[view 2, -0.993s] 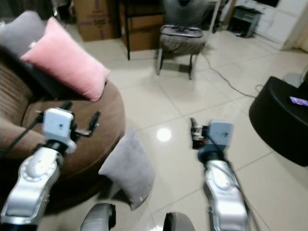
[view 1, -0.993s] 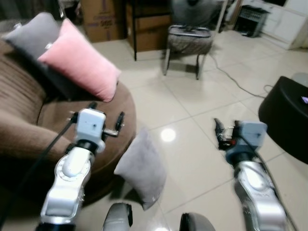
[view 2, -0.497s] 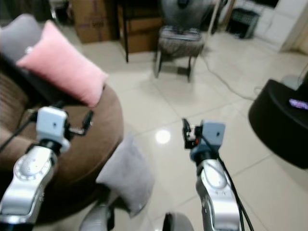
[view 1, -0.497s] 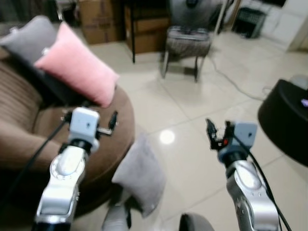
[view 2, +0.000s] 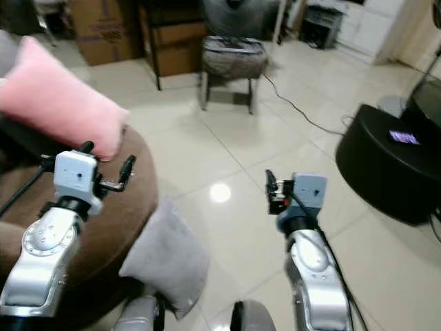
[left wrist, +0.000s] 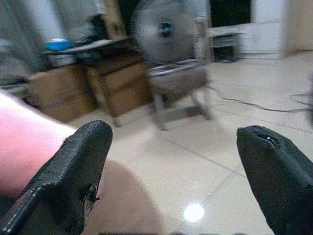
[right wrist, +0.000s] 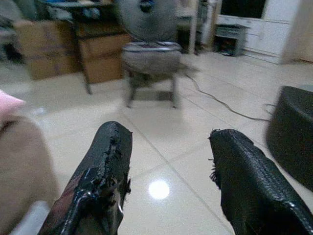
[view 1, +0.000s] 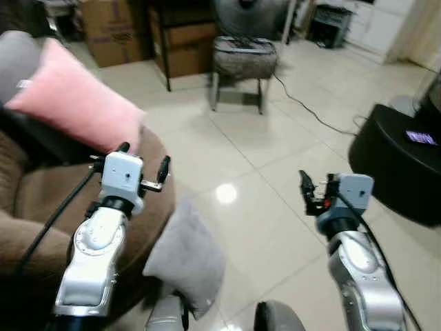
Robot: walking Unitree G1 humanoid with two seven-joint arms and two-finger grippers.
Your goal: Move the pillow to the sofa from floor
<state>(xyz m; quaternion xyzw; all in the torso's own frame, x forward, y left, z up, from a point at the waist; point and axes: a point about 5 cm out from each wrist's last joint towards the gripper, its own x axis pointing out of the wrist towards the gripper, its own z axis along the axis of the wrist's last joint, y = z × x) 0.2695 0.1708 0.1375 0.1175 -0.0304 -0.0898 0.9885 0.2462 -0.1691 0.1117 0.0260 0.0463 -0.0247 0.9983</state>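
Note:
A grey pillow point(view 1: 185, 257) stands on the tiled floor, leaning against the front of the round brown sofa point(view 1: 41, 200). A pink pillow point(view 1: 72, 103) rests on the sofa's back. My left gripper point(view 1: 143, 160) is raised over the sofa's front edge, above the grey pillow, open and holding nothing. My right gripper point(view 1: 308, 192) is held up over the bare floor to the right of the pillow, also open and holding nothing. In the left wrist view the black fingers point(left wrist: 73, 171) stand wide apart.
A grey padded chair point(view 1: 238, 62) and a fan point(view 1: 241, 14) stand ahead, with cardboard boxes point(view 1: 114, 31) and a dark shelf behind. A black round pouf point(view 1: 400, 162) sits at the right. A cable point(view 1: 310, 114) trails over the tiles.
The whole view has swung to the right, so the sofa and pillows sit further left in frame. Both arms stay raised and open.

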